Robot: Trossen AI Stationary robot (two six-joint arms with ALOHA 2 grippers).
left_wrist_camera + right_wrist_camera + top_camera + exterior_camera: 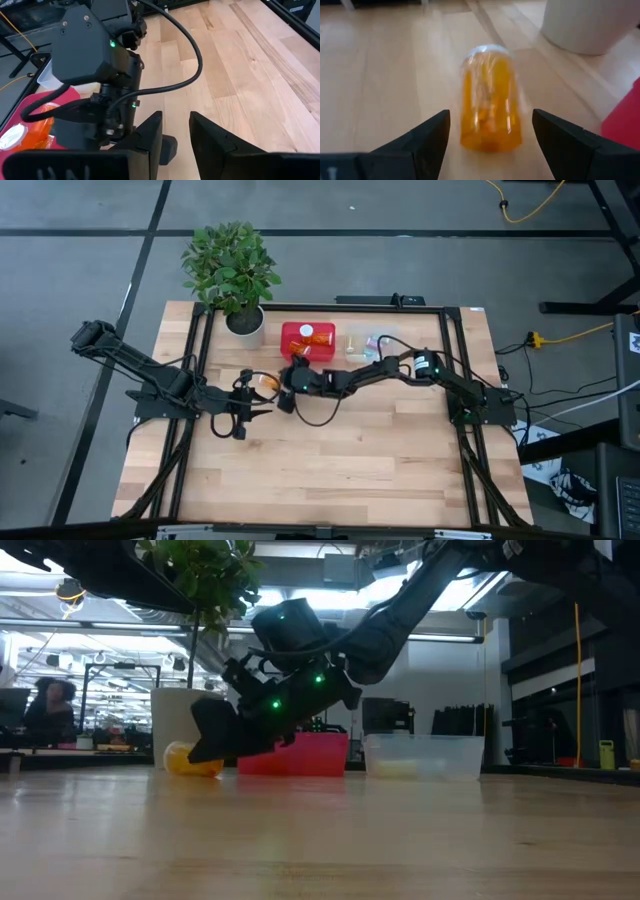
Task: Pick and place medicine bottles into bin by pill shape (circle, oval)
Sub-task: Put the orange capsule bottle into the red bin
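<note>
An orange translucent medicine bottle (pixel 490 102) lies on its side on the wooden table, its white cap pointing away from my right gripper; it also shows in the high view (pixel 266 382) and the low view (pixel 192 760). My right gripper (pixel 491 120) is open and low over the table. Its fingers stand on either side of the bottle's base without touching it. In the high view my right gripper (pixel 285 378) is just right of the bottle. My left gripper (pixel 248 410) is mostly shut and empty, a little nearer than the bottle; its fingers (pixel 150 137) point at the right arm.
A red bin (pixel 308 342) with orange bottles in it stands behind the grippers, and a clear bin (pixel 366 345) with pastel bottles stands to its right. A plant in a white pot (pixel 245 325) stands at the far left. The near half of the table (pixel 330 460) is bare wood.
</note>
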